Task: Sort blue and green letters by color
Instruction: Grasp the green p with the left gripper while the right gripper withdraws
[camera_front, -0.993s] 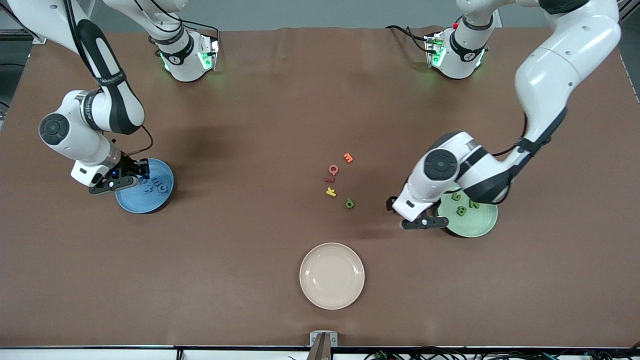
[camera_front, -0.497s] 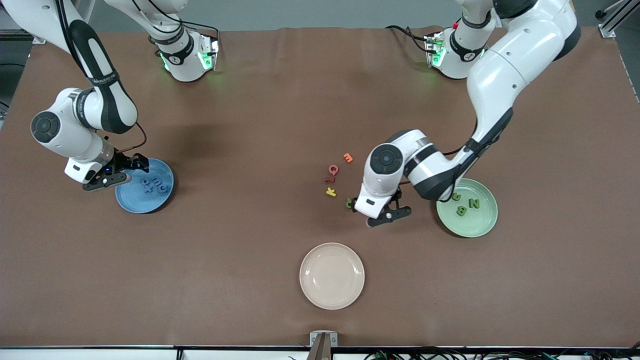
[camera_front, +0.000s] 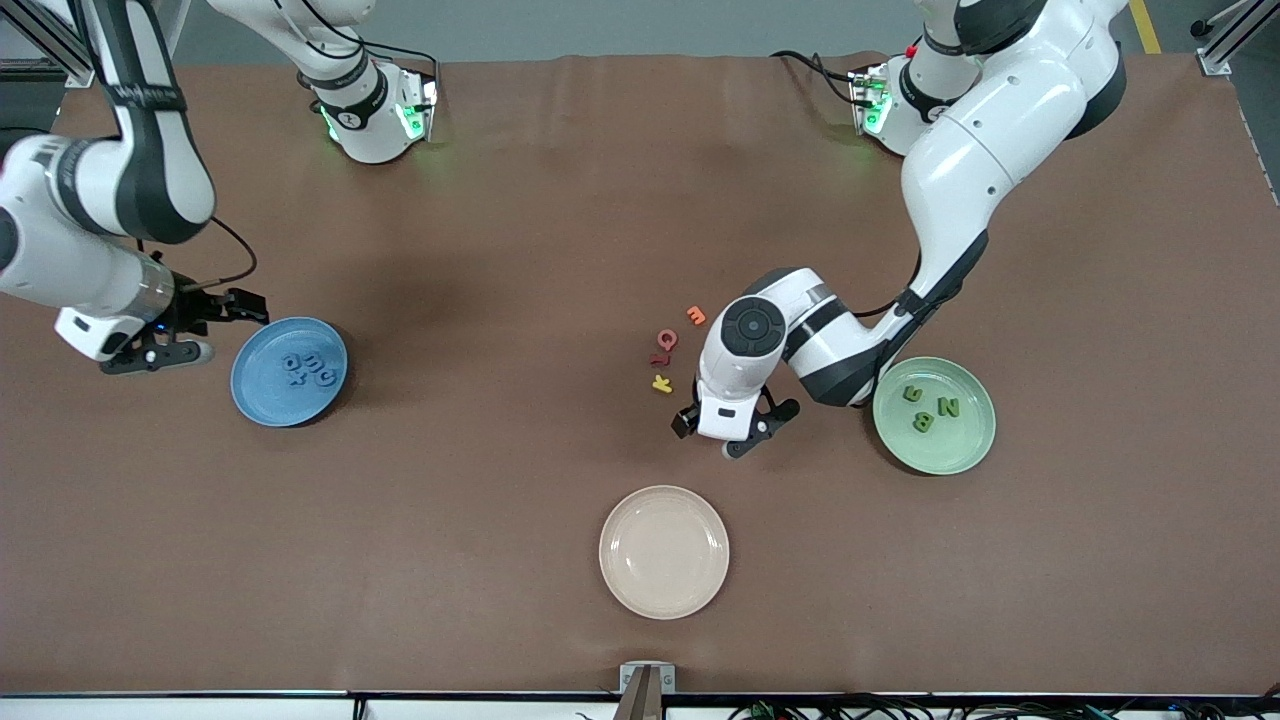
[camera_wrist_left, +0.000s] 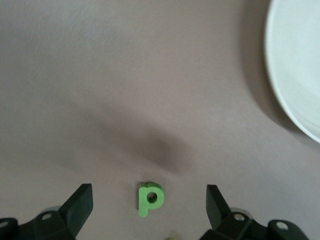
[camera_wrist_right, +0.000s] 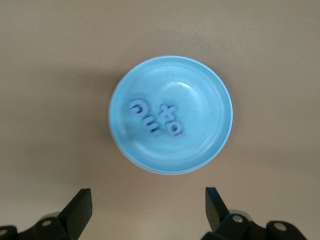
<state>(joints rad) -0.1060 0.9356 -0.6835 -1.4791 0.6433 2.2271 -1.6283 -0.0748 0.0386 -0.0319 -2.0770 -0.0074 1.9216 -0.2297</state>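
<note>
Front view: the left tool (camera_front: 722, 428) is hovering, spread wide, over the last green letter, hidden beneath it. Left wrist view: the letter (camera_wrist_left: 149, 198) is lying centred between the fingers. Right wrist view: the right tool (camera_wrist_right: 148, 212), released, is hanging beside the blue plate (camera_wrist_right: 220, 145) holding the blue letters (camera_wrist_right: 155, 120)

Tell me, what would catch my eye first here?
Probably the left tool, open over a small green letter on the brown table, beside a cluster of red, orange and yellow letters. Next, the blue plate of blue letters at the right arm's end, with the open right tool beside it.
</note>
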